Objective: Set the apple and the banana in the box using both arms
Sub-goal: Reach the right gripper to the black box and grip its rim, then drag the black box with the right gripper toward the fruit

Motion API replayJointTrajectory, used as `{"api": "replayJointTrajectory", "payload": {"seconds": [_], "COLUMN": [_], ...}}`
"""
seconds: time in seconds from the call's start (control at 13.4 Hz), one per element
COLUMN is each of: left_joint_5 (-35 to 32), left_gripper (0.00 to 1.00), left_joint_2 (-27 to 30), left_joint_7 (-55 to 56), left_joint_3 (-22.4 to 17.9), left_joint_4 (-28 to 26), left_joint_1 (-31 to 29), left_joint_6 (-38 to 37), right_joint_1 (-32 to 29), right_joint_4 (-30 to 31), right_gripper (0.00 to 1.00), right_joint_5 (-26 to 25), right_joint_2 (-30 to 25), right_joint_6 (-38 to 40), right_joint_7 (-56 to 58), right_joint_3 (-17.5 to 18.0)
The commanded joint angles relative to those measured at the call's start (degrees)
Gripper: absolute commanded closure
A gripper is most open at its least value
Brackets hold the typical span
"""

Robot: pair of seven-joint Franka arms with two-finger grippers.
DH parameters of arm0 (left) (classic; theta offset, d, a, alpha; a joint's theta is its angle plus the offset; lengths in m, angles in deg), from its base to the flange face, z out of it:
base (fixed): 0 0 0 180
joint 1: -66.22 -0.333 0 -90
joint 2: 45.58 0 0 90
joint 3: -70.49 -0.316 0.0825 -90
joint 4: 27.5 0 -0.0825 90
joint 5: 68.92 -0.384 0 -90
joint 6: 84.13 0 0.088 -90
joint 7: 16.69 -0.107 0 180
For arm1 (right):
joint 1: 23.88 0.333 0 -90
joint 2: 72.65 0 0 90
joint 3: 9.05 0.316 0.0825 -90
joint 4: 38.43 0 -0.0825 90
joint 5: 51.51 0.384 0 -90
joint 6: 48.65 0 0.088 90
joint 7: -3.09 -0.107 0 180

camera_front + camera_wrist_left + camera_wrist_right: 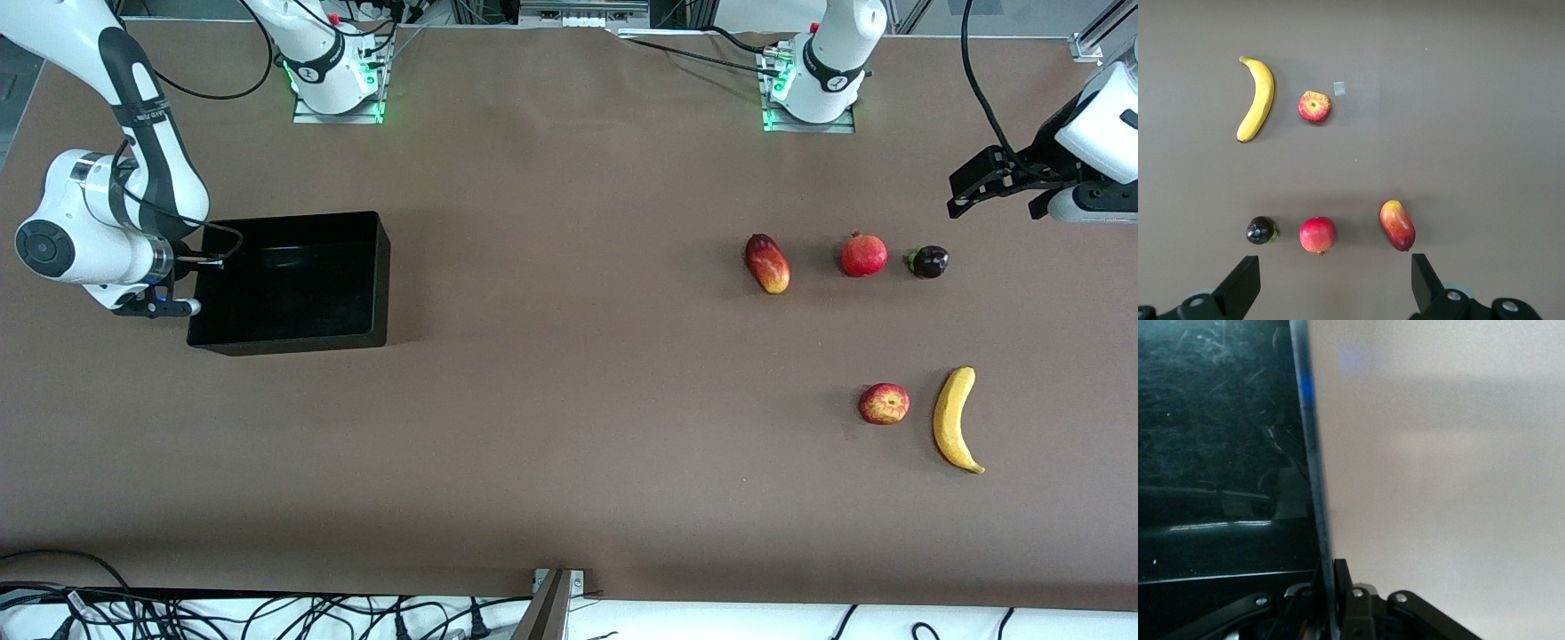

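The apple (pixel 884 404) (pixel 1315 107) lies on the table toward the left arm's end, with the yellow banana (pixel 954 418) (pixel 1257 99) beside it. The black box (pixel 284 340) stands toward the right arm's end. My right gripper (pixel 191 280) (pixel 1331 570) is shut on the box's end wall (pixel 1313 453), one finger inside and one outside. My left gripper (pixel 994 209) (pixel 1336 267) hangs open in the air near the table's edge at the left arm's end, holding nothing, with a row of three other fruits below it.
A red-yellow mango (pixel 767 263), a red pomegranate (pixel 863 255) and a small dark fruit (pixel 929 261) lie in a row farther from the front camera than the apple. A small grey patch (pixel 1339 88) is beside the apple. Cables run along the table's near edge.
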Motion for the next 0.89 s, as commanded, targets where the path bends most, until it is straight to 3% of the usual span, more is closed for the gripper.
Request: {"api": "replayJointTrajectory", "payload": {"seconds": [0.0, 0.3, 0.6, 0.75, 0.82], "left_joint_5": [1.0, 1.0, 0.9, 1.0, 1.0], "left_gripper": [0.0, 0.0, 0.0, 0.0, 0.0], "left_joint_2": [-0.8, -0.8, -0.9, -0.9, -0.9], "left_joint_7": [0.2, 0.2, 0.3, 0.3, 0.3], "left_joint_3": [-0.2, -0.2, -0.3, -0.2, -0.2], "left_joint_4": [1.9, 1.9, 1.9, 1.9, 1.9], "left_joint_1": [0.2, 0.3, 0.2, 0.2, 0.2], "left_joint_6": [-1.2, -1.2, -1.0, -1.0, -1.0], "right_joint_1": [0.9, 10.5, 18.1, 26.7, 31.0], "right_joint_4": [-4.7, -18.3, -24.1, -27.5, -30.5], "right_gripper": [1.0, 1.0, 1.0, 1.0, 1.0], "right_joint_5": [-0.8, 0.0, 12.8, 18.5, 18.6], "right_joint_2": [-0.1, 0.3, 1.3, 4.7, 7.8], "right_joint_6": [4.2, 23.6, 26.2, 25.7, 25.4], "right_joint_7": [-0.7, -1.6, -12.9, -22.8, -29.2], "right_joint_3": [0.5, 0.4, 0.5, 0.5, 0.5]}}
